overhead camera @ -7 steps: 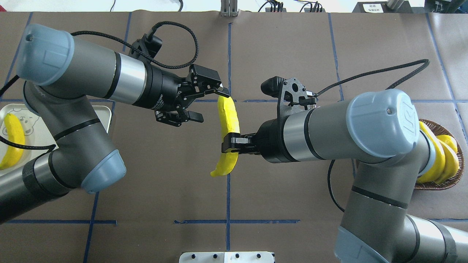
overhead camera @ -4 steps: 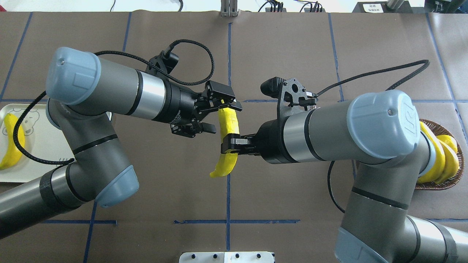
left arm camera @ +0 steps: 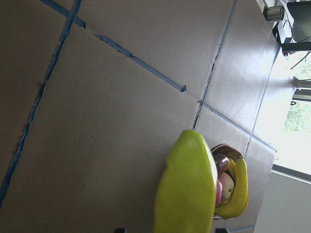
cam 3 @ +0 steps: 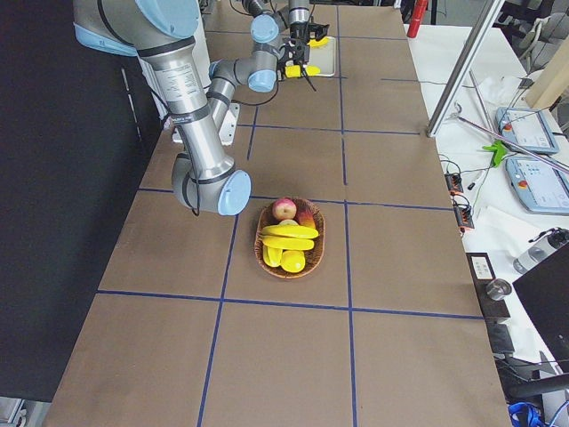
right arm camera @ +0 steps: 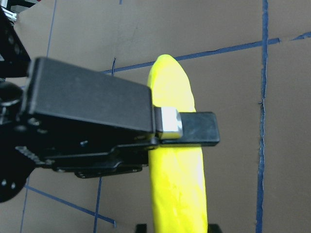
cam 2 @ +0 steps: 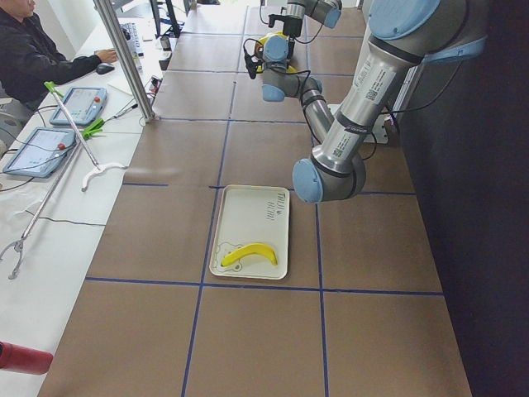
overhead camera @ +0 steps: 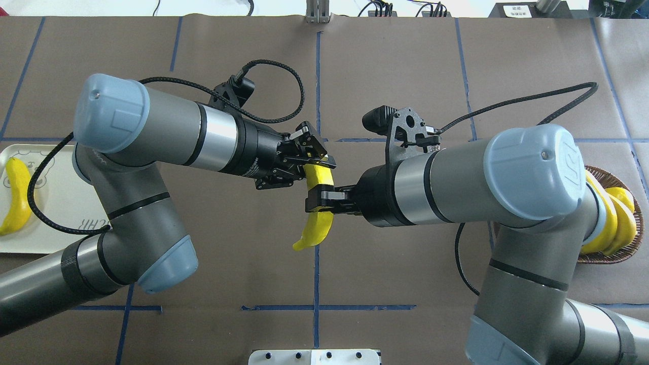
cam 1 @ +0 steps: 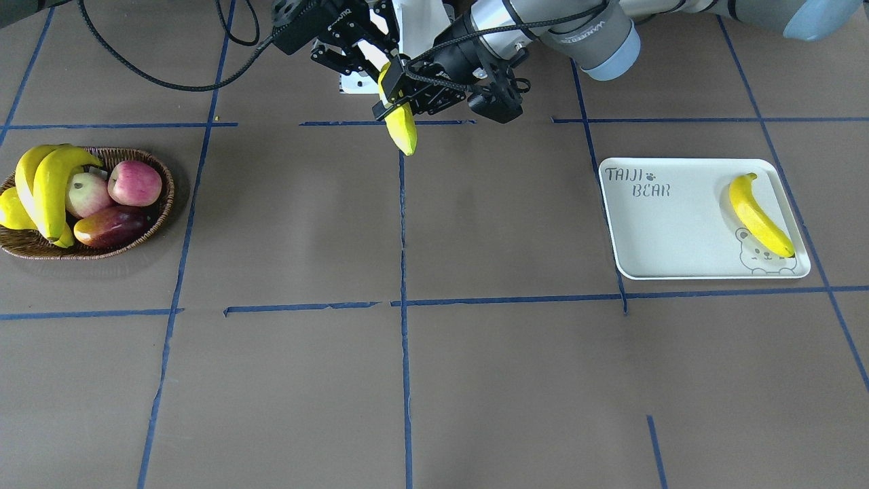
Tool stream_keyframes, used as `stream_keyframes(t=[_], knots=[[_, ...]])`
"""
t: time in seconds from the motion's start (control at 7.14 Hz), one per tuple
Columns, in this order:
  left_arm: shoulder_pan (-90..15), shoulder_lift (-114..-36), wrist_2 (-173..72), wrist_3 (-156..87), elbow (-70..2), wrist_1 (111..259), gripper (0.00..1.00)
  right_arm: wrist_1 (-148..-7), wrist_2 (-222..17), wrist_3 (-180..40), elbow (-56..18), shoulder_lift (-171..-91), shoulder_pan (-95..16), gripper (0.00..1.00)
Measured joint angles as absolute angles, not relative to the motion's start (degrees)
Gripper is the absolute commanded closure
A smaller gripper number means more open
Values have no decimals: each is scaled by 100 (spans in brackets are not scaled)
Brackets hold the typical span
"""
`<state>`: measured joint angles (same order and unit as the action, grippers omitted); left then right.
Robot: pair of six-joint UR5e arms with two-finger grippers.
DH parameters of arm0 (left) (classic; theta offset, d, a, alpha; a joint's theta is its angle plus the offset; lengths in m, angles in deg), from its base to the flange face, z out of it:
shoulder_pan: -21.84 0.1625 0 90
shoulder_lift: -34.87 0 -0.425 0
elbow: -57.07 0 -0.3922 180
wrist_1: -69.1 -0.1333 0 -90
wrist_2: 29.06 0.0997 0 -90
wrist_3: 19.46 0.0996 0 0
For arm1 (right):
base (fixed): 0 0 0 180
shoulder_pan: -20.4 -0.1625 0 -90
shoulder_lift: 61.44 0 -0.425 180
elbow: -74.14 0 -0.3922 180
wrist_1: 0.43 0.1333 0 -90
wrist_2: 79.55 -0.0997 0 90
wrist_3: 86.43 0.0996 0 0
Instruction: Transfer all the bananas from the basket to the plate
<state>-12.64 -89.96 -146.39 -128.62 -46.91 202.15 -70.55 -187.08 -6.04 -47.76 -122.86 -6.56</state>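
Observation:
One banana (overhead camera: 315,230) hangs in mid-air over the table's middle, also in the front view (cam 1: 402,132). My right gripper (overhead camera: 318,198) is shut on its middle, and the right wrist view shows the banana (right arm camera: 177,194) tight between the pads. My left gripper (overhead camera: 315,170) straddles its upper end. The left wrist view shows the banana (left arm camera: 187,184) with a gap beside one finger, so the gripper reads open. A second banana (cam 1: 759,216) lies on the white plate (cam 1: 665,231). Further bananas (cam 1: 47,183) lie in the wicker basket (cam 1: 163,204).
The basket also holds a red apple (cam 1: 134,182), a paler apple (cam 1: 87,193) and a dark mango (cam 1: 112,225). The plate (overhead camera: 56,195) is under my left arm, the basket (overhead camera: 634,243) under my right. An operator (cam 2: 33,50) sits beyond the table's side.
My left arm has swung right and its gripper has turned and moved in around the banana's upper end. My right gripper has kept hold of the banana, nearly still.

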Motion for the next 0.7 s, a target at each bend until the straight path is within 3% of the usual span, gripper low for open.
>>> stream_keyframes(t=[0.42, 0.7], knots=[[-1471, -8950, -14668, -12980, -4675, 20137, 100, -7074, -18731, -601, -4891, -12318, -680, 0], [-2086, -8495, -15322, -12391, -4677, 19526, 100, -7149, -18755, -601, -4954, -12350, -784, 0]])
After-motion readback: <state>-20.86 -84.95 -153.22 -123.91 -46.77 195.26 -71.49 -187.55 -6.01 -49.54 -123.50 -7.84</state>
